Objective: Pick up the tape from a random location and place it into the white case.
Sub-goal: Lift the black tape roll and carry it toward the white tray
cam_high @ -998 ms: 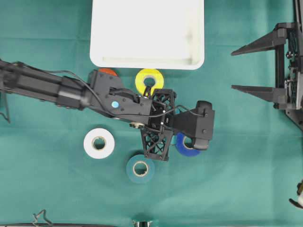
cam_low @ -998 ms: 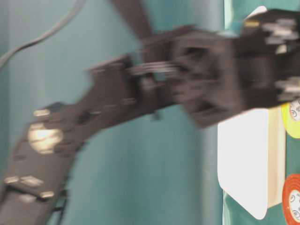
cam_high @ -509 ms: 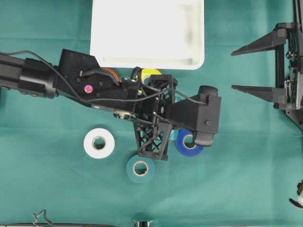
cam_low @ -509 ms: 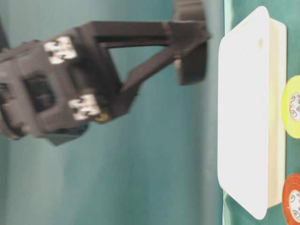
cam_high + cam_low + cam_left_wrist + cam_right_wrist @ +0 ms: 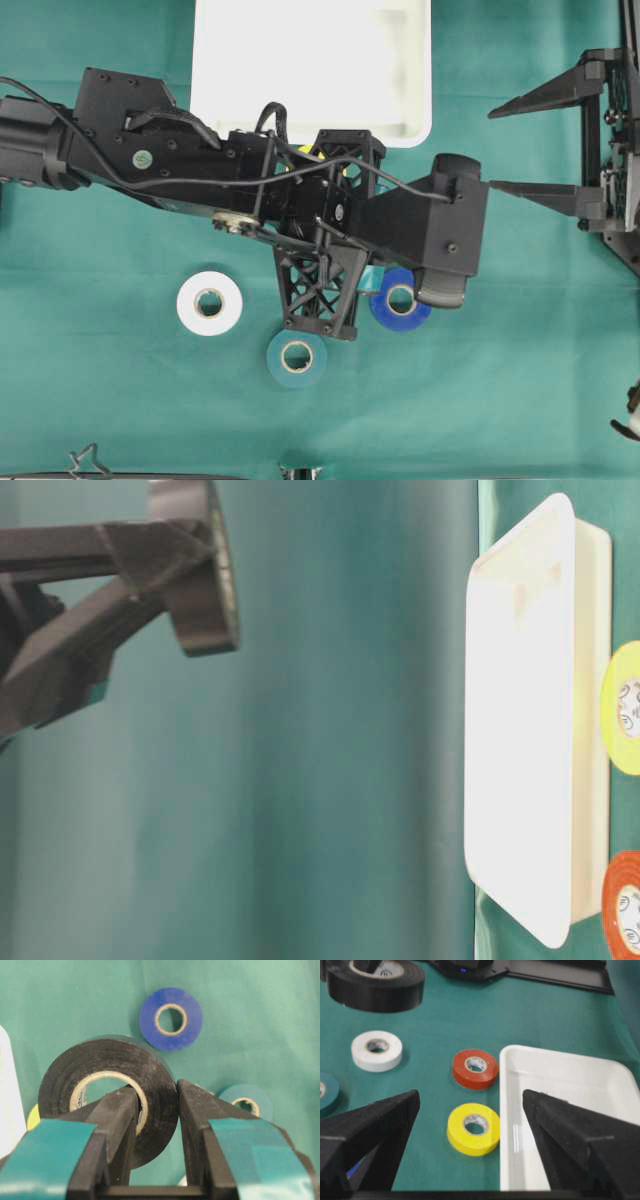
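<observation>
- Green cloth (image 5: 520, 380) is covering the whole table I am working over, and the white case (image 5: 310, 70) is lying at its far edge, with nothing that I can see inside it.
- My left gripper (image 5: 155, 1110) is pinching a black tape roll (image 5: 107, 1095): one finger (image 5: 117, 1125) is passing through the core and the other finger (image 5: 200, 1120) is pressing the outer face.
- From table level I am seeing that roll (image 5: 200, 565) hanging in the air, well apart from the case (image 5: 520, 720).
- I am seeing the left arm (image 5: 150, 160) lying across the near rim of the case in the overhead view, hiding the rolls under it.
- My right gripper (image 5: 470, 1115) is resting at the right side with its jaws spread wide and nothing between them.
- Loose rolls are lying on the cloth: a white roll (image 5: 209, 303), a teal roll (image 5: 296, 357) and a blue roll (image 5: 398, 300) on the near side, and an orange roll (image 5: 475, 1068) and a yellow roll (image 5: 473, 1128) just beside the case.
</observation>
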